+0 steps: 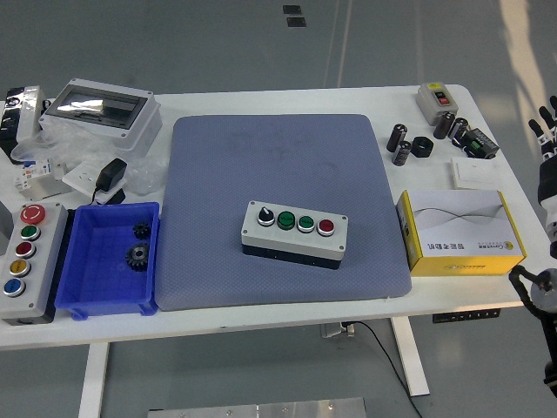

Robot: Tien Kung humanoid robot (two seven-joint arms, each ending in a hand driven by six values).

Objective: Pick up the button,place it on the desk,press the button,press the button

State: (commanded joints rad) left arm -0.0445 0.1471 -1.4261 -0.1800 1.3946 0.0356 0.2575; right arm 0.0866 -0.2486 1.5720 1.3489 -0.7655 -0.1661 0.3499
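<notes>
Button box [294, 233] alone on mat [278, 165]

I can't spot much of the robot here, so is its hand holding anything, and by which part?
Nothing is held. The right hand is off the table's right edge, empty; the button box sits untouched on the blue mat.

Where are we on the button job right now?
Placing looks done: the button box sits flat on the blue mat, nothing touching it. Nothing is in hand; the right hand is at the picture's right edge, off the table, fingers spread. Whether either press has happened can't be told from this view.
</notes>
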